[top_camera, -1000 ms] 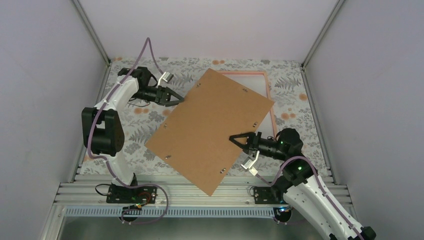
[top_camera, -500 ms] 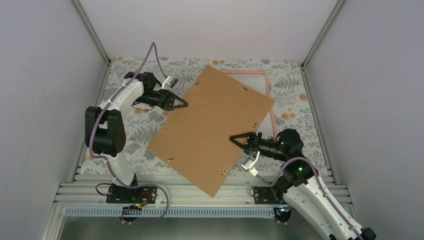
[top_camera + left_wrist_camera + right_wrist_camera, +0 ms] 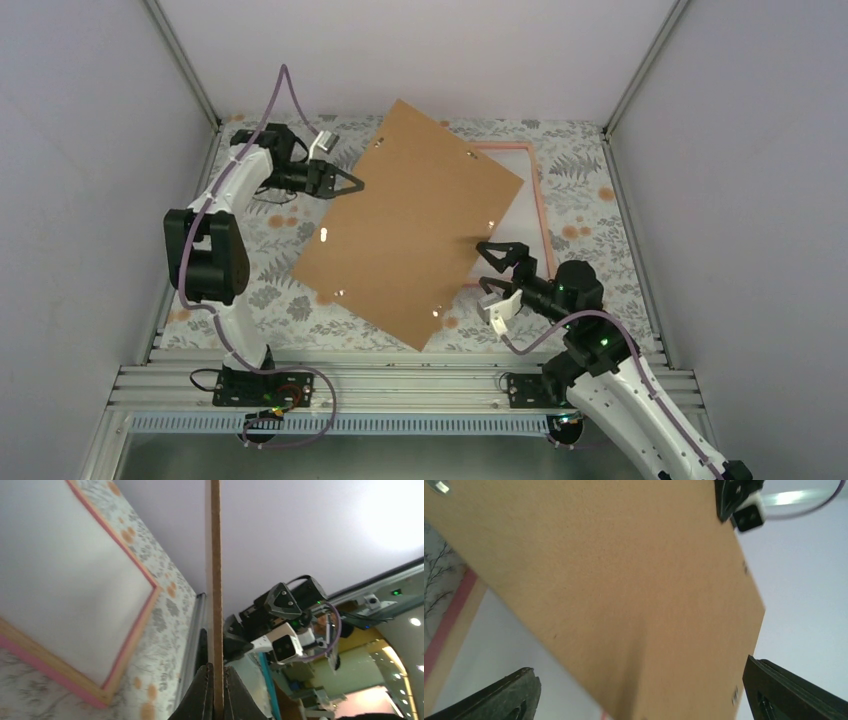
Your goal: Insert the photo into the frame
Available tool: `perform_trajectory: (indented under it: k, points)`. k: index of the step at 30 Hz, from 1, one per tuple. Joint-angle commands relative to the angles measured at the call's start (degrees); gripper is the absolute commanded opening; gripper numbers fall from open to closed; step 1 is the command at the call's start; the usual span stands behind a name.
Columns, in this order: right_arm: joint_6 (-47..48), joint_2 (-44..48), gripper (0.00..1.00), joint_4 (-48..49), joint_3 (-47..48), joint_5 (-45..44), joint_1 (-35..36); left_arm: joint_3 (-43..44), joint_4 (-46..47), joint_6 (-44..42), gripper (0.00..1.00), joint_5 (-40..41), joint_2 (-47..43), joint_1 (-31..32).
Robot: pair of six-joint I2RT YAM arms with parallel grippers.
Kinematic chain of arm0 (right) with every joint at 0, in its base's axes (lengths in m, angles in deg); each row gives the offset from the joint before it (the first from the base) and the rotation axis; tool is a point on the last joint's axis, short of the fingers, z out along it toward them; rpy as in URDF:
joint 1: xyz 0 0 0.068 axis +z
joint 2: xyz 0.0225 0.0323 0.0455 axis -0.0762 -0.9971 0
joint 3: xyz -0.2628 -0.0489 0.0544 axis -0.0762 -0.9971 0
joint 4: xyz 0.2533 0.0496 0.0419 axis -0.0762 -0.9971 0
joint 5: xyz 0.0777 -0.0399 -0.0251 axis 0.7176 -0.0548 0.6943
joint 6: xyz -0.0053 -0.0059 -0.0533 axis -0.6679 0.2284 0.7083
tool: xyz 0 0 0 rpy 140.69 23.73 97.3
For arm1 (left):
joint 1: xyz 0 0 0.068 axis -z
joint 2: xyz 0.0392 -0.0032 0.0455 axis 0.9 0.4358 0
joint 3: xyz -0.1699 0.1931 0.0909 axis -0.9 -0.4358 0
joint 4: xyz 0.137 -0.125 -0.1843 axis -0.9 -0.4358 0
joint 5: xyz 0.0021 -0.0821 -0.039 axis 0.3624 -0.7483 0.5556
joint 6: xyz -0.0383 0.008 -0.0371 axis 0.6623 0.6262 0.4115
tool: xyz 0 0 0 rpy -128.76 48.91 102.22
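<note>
Top view: found brown backing board (image 3: 410,220) lifted off the floral table cover (image 3: 270,270) and tilted, filling the middle of the picture, with small metal tabs (image 3: 437,313) glinting near its edges.

Noted left gripper (image 3: 357,186) at centre left, pinched tight on the board's upper-left edge.

Confirmed in left wrist view: fingers (image 3: 200,695) at bottom centre pressed against both faces of the board (image 3: 216,570), seen edge-on as a thin vertical strip running to the top of the picture.

Located right gripper (image 3: 487,266) at lower right of centre, jaws spread wide and gripping nothing, just beside the board's right edge (touching or apart: cannot tell).

Checked right wrist view: dark fingers (image 3: 499,700) in the two lower corners, well apart, with the slanted brown board (image 3: 624,580) filling most of the picture above them.

Located frame (image 3: 541,215) lying flat on the table cover at upper right of centre. Saw only its pink right side and top-right corner, with a white surface inside; left part hidden under the board.

Picked up the same frame (image 3: 137,630) at the left of the left wrist view, and as a pink strip (image 3: 449,615) at the far left of the right wrist view.

Could not make out the photo in any view
</note>
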Motion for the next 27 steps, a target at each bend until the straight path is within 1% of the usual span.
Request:
perform_trajectory:
  k: [1,2,3,4,6,7,8,9,11,12,14,16,19,24,27]
  points:
    - [-11.64,1.86,1.0,-5.26,-0.41,-13.33,0.26,5.65,13.35,12.64,0.02,-0.64,3.17,-1.15]
    - [-13.72,2.26,1.0,-6.35,-0.35,-15.5,0.26,6.11,19.37,18.18,0.02,0.82,2.82,-1.39]
    - [-15.66,2.63,1.0,-7.59,0.0,-17.28,0.24,4.83,26.35,25.74,0.02,2.15,1.84,-1.98]
    - [-17.96,2.81,1.0,-9.11,0.69,-18.79,0.22,2.37,35.99,34.16,0.02,4.3,-0.17,-2.7]
    - [-23.24,1.83,1.0,-11.35,2.6,-21.33,0.16,-5.43,56.34,50.89,0.02,8.25,-5.5,-4.89]
    - [-26.26,0.42,1.0,-12.54,4.02,-22.27,0.2,-8.83,65.76,57.48,0.02,10.03,-7.73,-5.64]
    - [-29.32,-1.61,1.0,-13.54,5.56,-22.91,0.18,-10.95,71.96,63.18,0.02,11.06,-8.92,-6.1]
    - [-32.92,-4.37,1.0,-14.32,7.27,-23.91,0.06,-11.43,75.13,67.03,0.02,11.79,-9.17,-6.35]
    - [-40.66,-10.58,1.0,-14.63,10.96,-25.14,-0.43,-11.79,78.76,71.07,0.02,12.99,-8.95,-6.48]
    - [-43.6,-13.68,1.0,-14.48,13.04,-24.92,-1.05,-12.96,82.38,73.69,0.02,13.9,-9.46,-6.46]
    - [-48.89,-20.47,1.0,-14.64,18.11,-22.47,-3.46,-15.25,88.34,77.28,0.02,15.49,-10.1,-6.53]
    - [-53.52,-27.02,1.0,-15.77,24.29,-19.05,-7.07,-15.94,91.96,79.63,0.02,16.85,-9.74,-6.49]
    - [-58.94,-36.19,1.0,-18.36,31.54,-11.68,-15.56,-17.72,97.61,83.63,0.02,18.73,-9.66,-6.44]
    - [-65.83,-52.1,0.99,-23.19,41.43,3.92,-32.22,-18.2,97.7,82.67,0.02,20.4,-9.9,-6.27]
    - [-72.38,-63.08,0.88,-25.03,47.38,11.43,-40.34,-16.64,94.57,79.22,0.02,20.91,-10.0,-6.31]
